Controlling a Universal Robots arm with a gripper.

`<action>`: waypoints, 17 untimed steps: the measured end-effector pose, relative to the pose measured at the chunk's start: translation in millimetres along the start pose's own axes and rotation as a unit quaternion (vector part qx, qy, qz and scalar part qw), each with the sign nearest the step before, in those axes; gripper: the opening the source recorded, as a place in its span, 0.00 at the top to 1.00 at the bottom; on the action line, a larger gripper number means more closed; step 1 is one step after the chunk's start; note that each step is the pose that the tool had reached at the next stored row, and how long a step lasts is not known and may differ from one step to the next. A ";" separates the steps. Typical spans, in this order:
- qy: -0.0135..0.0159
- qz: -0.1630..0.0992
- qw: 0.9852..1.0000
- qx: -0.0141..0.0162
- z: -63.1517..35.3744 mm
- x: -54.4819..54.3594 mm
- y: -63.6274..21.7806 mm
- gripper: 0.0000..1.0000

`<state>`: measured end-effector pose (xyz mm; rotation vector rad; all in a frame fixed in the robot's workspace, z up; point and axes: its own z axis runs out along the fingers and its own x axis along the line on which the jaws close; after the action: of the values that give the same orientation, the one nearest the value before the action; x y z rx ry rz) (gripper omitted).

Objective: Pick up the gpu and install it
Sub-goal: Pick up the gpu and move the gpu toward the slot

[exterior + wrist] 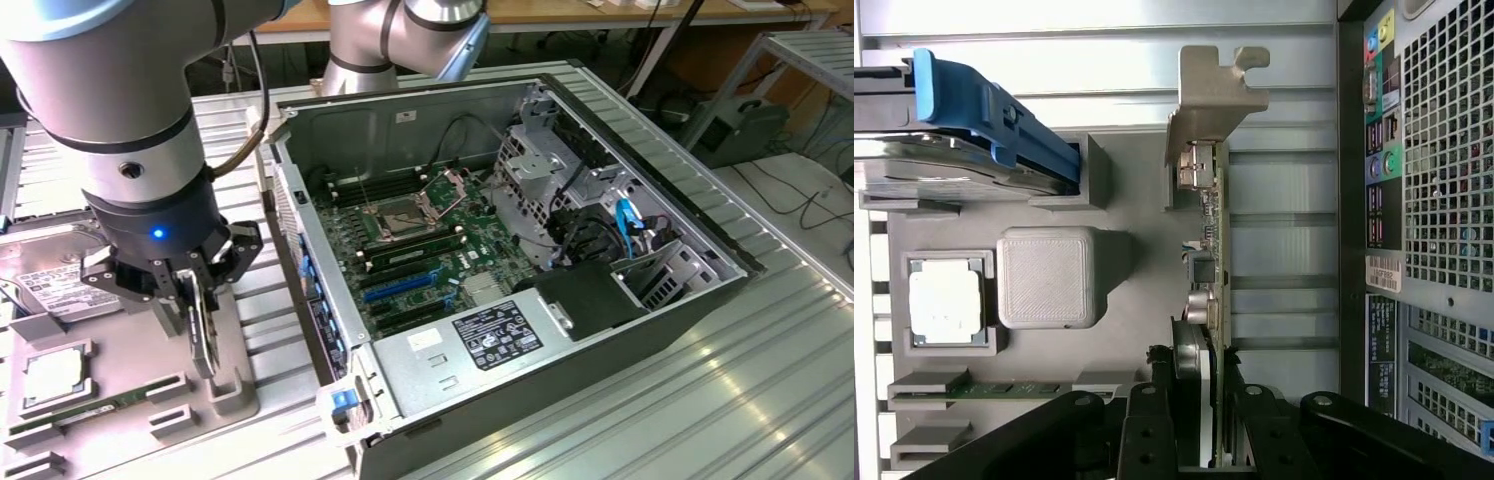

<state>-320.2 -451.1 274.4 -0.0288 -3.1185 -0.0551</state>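
Silver metal caps one end of the gpu (1218, 260), which is held on edge just above its slot along the grey tray's (1144, 200) edge nearest the computer case (1444, 150). The gripper (1214, 370) is clamped across the card's thin body near the middle of its length. The card has left its slot. The pick-up looks best finished as a straight vertical pull, with the card kept upright so it does not catch the slot walls. Even with the grasp near the centre, the bracket end may sag or swing towards the case, so a slow, untwisted lift seems wise.
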 end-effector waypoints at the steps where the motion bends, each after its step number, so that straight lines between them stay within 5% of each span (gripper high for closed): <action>1: 0.000 0.000 1.000 0.000 0.0 0.0 0.0 0.72; 17: 0.000 -0.008 1.000 0.000 -0.1 1.0 0.4 0.72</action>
<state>-321.2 -450.7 274.6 -0.0046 -3.1181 -0.0545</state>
